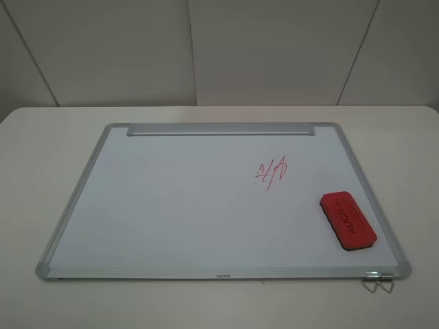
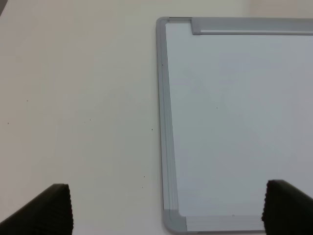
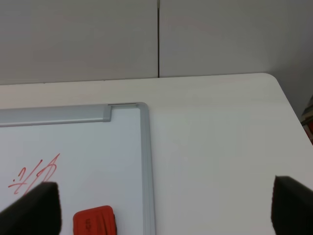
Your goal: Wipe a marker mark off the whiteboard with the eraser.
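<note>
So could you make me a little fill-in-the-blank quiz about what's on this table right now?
1. The small oblong red block eraser lies on the large white metal-framed whiteboard, not held by any ____.
2. The scribbled marker mark is ____ in colour.
3. The grey tray strip runs along the board's ____ edge in the high view.
4. The right gripper has its jaws ____.

Missing words: gripper; red; far; open
</note>
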### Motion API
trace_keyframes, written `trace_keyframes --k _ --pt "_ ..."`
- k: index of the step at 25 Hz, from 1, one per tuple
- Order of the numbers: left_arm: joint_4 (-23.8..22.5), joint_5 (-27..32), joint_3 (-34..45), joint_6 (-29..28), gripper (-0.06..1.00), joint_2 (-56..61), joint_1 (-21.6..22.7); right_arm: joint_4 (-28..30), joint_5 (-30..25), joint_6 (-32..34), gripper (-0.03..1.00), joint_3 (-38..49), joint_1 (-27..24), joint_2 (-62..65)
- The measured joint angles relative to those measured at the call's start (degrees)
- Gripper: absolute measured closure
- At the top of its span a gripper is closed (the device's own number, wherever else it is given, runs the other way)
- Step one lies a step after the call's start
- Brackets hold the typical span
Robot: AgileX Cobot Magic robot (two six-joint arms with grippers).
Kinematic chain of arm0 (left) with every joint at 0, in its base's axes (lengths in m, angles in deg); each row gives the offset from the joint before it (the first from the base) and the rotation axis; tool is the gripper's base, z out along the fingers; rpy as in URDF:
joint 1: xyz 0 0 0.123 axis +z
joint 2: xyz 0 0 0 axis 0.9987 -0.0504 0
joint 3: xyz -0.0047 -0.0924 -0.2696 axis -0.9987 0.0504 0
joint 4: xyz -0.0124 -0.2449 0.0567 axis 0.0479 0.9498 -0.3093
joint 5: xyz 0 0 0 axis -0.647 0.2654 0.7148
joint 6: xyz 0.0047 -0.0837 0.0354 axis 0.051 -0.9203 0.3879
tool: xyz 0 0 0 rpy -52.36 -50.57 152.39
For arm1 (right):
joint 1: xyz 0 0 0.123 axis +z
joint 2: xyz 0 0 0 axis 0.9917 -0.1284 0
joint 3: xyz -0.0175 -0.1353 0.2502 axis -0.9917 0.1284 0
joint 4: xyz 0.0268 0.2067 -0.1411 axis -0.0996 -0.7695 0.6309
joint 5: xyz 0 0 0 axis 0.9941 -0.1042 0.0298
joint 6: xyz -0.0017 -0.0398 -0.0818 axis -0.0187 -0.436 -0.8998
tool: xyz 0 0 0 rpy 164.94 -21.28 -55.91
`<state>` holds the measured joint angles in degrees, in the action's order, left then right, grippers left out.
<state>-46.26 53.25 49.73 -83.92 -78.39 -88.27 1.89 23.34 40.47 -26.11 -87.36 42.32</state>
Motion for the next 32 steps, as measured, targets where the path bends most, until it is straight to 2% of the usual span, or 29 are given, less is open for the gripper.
trace_keyframes --k 9,18,32 --pt "0.00 0.00 0.00 0.00 0.17 0.00 0.00 0.06 -0.19 0.00 0.19 4.65 0.00 10.78" --pt "0.00 0.00 0.00 0.00 0.17 0.00 0.00 -0.10 -0.51 0.00 0.19 4.65 0.00 11.60" --pt "0.00 0.00 0.00 0.00 0.17 0.00 0.00 -0.86 -7.06 -1.06 0.19 5.80 0.00 11.60"
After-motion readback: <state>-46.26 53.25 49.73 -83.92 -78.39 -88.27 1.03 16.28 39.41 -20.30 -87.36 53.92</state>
